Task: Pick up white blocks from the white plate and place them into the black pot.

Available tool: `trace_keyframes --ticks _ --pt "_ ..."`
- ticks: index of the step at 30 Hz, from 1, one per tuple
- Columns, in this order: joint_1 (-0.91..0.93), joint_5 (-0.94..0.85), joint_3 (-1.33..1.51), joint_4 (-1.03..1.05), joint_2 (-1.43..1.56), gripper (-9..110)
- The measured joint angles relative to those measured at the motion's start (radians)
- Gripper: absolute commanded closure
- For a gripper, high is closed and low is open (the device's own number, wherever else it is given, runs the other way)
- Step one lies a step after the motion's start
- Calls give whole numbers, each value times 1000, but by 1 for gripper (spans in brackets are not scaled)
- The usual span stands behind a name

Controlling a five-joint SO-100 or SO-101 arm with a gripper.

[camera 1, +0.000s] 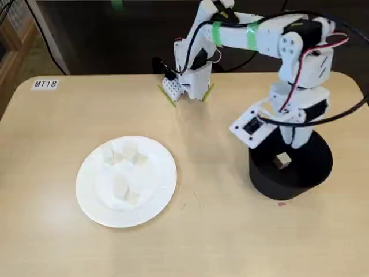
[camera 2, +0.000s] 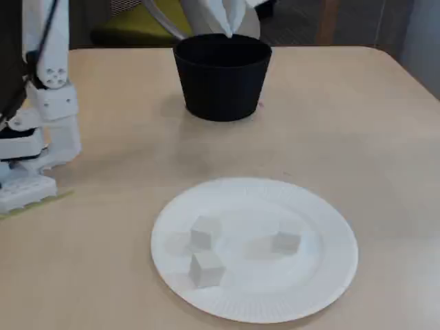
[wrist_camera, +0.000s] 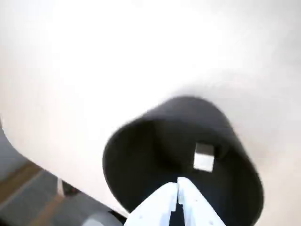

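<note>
The black pot (camera 1: pixel 266 180) stands at the right of the table in a fixed view, with the arm bent over it. My gripper (wrist_camera: pixel 178 182) hangs just above the pot's (wrist_camera: pixel 141 141) rim, its fingers shut together with nothing between them. One white block (wrist_camera: pixel 203 157) lies on the pot's bottom, and this block (camera 1: pixel 282 160) also shows from above. In the other fixed view my gripper (camera 2: pixel 227 29) points down over the pot (camera 2: pixel 220 82). The white plate (camera 2: pixel 323 275) holds three white blocks (camera 2: pixel 203 231). The plate (camera 1: pixel 86 202) is at the left.
The arm's white base (camera 1: pixel 187 83) is clamped at the table's far edge, and the base (camera 2: pixel 31 182) fills the left in the other fixed view. A label reading MT18 (camera 1: pixel 45 84) sits at the far left corner. Bare tabletop lies between plate and pot.
</note>
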Motion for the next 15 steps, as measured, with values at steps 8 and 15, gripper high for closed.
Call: trace_keyframes --ticks 8,15 --pt "514 -69 411 -218 279 104" --pt "744 -118 713 -454 341 104"
